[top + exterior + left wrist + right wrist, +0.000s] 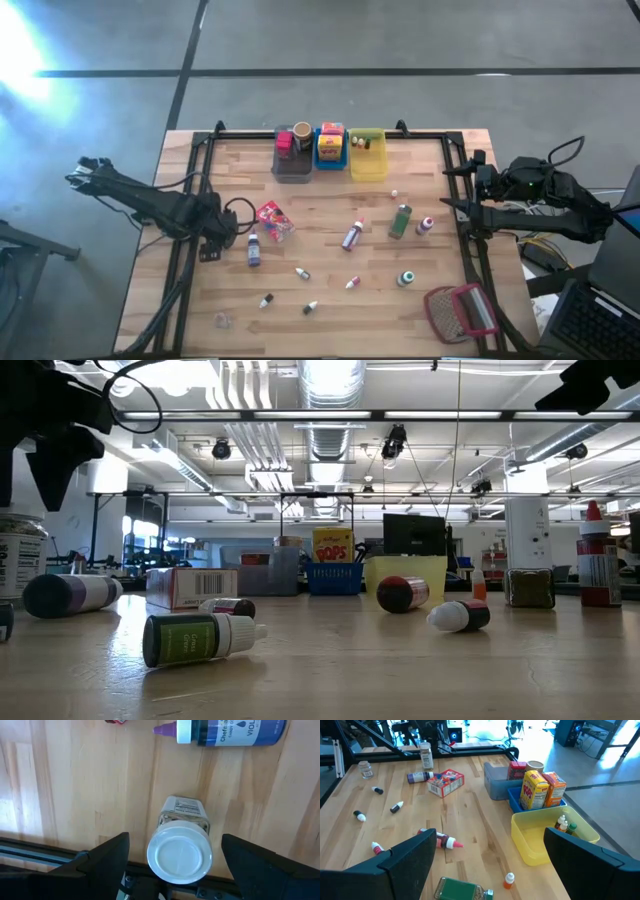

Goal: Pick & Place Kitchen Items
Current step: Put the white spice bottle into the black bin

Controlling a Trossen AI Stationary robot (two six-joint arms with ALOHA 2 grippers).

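The left gripper [172, 865] is hanging wide open around a white-capped jar [180, 851] at the table's left edge. The right gripper [485, 870] is waiting open by the right edge, with bare wood below it.

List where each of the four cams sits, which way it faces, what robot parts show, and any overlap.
High: overhead, straight down on the table; both arms, left gripper, right gripper.
Low: table height, level across toward the room; dark arm parts at top corners.
Left wrist: down on a white-capped jar between its open fingers.
Right wrist: across the table toward the yellow bin; open fingers in front.
Shared: violet bottle also shows in high and right wrist views.
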